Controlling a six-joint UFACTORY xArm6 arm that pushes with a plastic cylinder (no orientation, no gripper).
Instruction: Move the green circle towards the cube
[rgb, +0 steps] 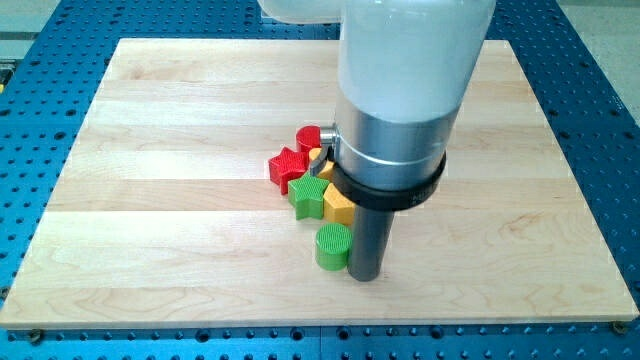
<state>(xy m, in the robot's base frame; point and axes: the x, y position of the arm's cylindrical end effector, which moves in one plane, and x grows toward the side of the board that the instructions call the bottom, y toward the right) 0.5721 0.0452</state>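
In the camera view, my tip (365, 277) is sitting against the right side of the green circle (333, 246), touching or nearly so, near the board's (150, 200) lower middle. There are no fingers here, only a bare rod holding nothing. Just above the circle, a green star (309, 198), red star (286, 167), red cylinder (308, 137) and yellow block (341, 207) are clustering together. No cube is showing clearly; the arm may be hiding it, so I am judging the push as barely begun.
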